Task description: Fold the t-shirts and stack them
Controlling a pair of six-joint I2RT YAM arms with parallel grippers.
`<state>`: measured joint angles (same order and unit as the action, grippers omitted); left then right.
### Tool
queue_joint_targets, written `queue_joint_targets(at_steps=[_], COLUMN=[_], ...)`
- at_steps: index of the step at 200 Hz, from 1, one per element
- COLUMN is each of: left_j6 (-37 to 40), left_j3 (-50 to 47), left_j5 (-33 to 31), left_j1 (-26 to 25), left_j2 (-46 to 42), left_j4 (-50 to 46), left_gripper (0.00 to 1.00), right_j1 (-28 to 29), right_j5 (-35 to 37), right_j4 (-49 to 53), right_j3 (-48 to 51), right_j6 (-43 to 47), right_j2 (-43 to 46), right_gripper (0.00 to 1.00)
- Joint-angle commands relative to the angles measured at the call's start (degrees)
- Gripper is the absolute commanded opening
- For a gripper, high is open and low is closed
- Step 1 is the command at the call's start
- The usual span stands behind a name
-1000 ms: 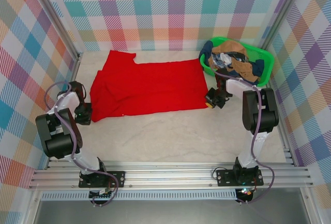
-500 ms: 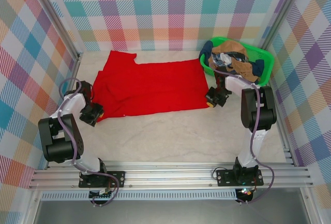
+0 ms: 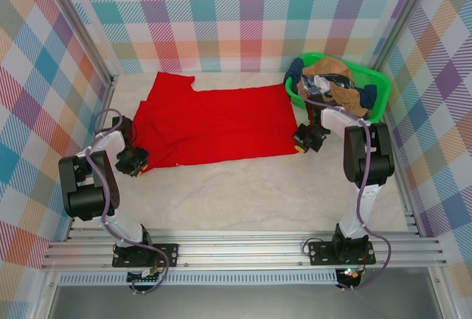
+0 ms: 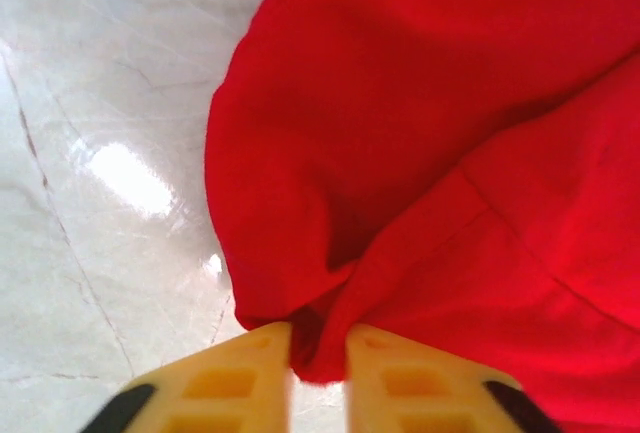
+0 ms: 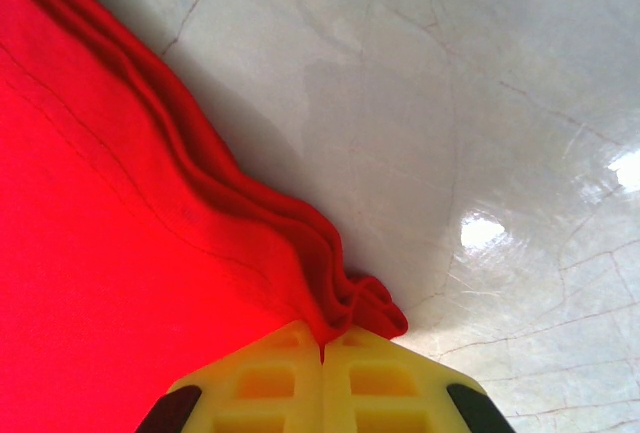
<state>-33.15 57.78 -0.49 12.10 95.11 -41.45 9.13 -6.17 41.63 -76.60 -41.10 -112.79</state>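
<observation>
A: While checking progress, found the red t-shirt (image 3: 214, 124) spread wide on the table (image 3: 243, 194), not yet folded small; saw no stack anywhere.
B: And left the other t-shirts (image 3: 332, 90) heaped in the green basket (image 3: 376, 87), far right?
A: Yes. Judged barely started.
B: Grips?
A: Caught the left gripper (image 4: 318, 338) clamped on its near-left corner, the right gripper (image 5: 322, 338) pinched shut on the near-right hem.

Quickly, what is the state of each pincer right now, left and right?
Left pincer: closed on a fold of the red t-shirt.
Right pincer: closed, pinching the edge of the same red t-shirt.
</observation>
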Motion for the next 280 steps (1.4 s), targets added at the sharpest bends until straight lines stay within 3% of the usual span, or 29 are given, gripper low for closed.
queue_joint_targets(at_steps=[1,26,105,141,158,171,189,207,222,252,280], left_j6=[1.29,2.60,7.48,5.13,2.56,0.24,-3.88,-9.04,-12.06,-14.25,-14.10], left_j3=[2.79,5.81,17.24,19.57,19.99,20.43,19.53,16.46,13.44,11.86,14.18], left_j5=[-3.69,-7.36,-15.33,-17.46,-20.69,-22.18,-18.56,-11.32,-6.30,-2.44,-2.01], left_j1=[-0.32,-0.33,-0.44,-1.87,-4.26,-6.71,-10.07,-11.39,-11.42,-10.89,-9.19], left_j2=[-0.27,0.11,8.24,11.51,9.19,6.65,3.43,2.22,3.05,6.18,10.05], left_j4=[-1.21,-5.91,-16.00,-19.21,-20.69,-21.93,-21.40,-18.68,-15.24,-9.13,-7.07], left_gripper=[0.10,0.05,0.08,0.30,0.45,0.49,0.48,0.44,0.38,0.30,0.27], right_j1=[-0.03,-0.07,-0.07,0.02,0.02,0.02,0.01,0.06,0.02,0.36,1.88], right_j5=[2.20,2.64,3.85,1.50,0.55,0.46,0.44,0.40,0.50,0.55,-1.25], right_j4=[1.79,2.10,3.46,3.53,3.97,4.30,4.84,5.28,5.54,4.03,4.54], right_j3=[-0.33,-0.48,-1.98,-2.06,-2.28,-2.33,-2.57,-2.76,-2.91,-3.17,-5.67], right_j6=[0.67,0.93,2.87,3.22,3.49,3.57,3.53,3.16,2.88,3.14,2.93], right_j2=[-1.38,-1.44,-1.67,-1.72,-1.82,-1.65,-1.40,-0.44,1.61,6.07,3.13], right_gripper=[0.00,0.00,0.00,0.00,0.00,0.01,0.07,0.25,0.32,0.31,0.26])
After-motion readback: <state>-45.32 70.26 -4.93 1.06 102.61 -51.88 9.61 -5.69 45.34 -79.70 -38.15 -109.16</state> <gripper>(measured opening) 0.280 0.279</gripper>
